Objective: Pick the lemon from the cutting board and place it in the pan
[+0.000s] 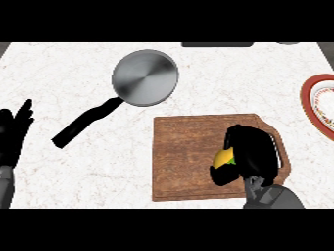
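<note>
Curling round lemon (223, 158) near cutting board's (187, 157) right edge: right hand (252, 152).

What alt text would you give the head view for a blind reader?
The robot's right hand curls around a lemon on a wooden cutting board. An empty grey pan lies up-left on the white counter; the left hand rests open at left.

lemon (223, 158): yellow, on cutting board (187, 157) (mostly hidden) | pan (145, 77): grey, upright, beyond board
</note>
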You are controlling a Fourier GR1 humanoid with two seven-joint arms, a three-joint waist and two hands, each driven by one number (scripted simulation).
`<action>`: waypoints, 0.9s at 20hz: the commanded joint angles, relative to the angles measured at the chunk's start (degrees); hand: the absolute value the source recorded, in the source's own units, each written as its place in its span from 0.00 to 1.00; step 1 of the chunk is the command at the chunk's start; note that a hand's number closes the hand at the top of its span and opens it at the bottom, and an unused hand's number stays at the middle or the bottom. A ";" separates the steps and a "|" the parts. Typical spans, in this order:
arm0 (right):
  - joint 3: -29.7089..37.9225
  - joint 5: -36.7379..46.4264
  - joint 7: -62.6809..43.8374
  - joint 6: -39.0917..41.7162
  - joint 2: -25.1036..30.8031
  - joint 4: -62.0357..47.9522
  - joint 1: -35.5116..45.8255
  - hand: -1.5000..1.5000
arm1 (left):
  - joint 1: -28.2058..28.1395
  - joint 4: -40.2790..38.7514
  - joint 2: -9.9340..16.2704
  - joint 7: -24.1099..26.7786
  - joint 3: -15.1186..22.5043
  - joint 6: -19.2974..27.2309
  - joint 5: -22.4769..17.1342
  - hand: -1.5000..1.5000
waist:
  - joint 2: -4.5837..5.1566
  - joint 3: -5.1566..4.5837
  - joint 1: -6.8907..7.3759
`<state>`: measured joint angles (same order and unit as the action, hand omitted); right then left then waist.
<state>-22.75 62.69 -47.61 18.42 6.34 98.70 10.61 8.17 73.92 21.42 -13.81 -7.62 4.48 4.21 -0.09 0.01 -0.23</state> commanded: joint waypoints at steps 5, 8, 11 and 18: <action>-1.04 8.93 3.13 -14.19 -0.64 5.54 8.22 1.00 | -1.01 2.58 -2.00 -0.78 1.56 1.31 1.32 0.50 | -0.06 0.04 0.90; -0.34 8.79 4.46 -14.18 -2.02 5.18 9.98 1.00 | -2.12 1.06 -1.68 1.80 0.18 0.06 0.61 0.50 | 0.06 -0.01 0.59; 1.00 9.20 2.28 -11.02 -6.10 1.61 17.65 1.00 | 0.74 0.02 -0.38 -0.55 -0.20 -0.98 1.20 0.50 | 0.08 -0.02 0.60; 4.46 -0.50 0.51 -28.38 -6.30 -23.03 33.23 1.00 | 0.53 -0.83 0.46 1.33 -1.93 -2.79 -0.08 0.50 | 0.43 -0.02 1.90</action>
<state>-19.25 65.70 -45.68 -3.18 0.71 85.66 36.30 8.78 73.63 20.82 -13.25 -8.26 3.19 5.08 0.21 -0.01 1.11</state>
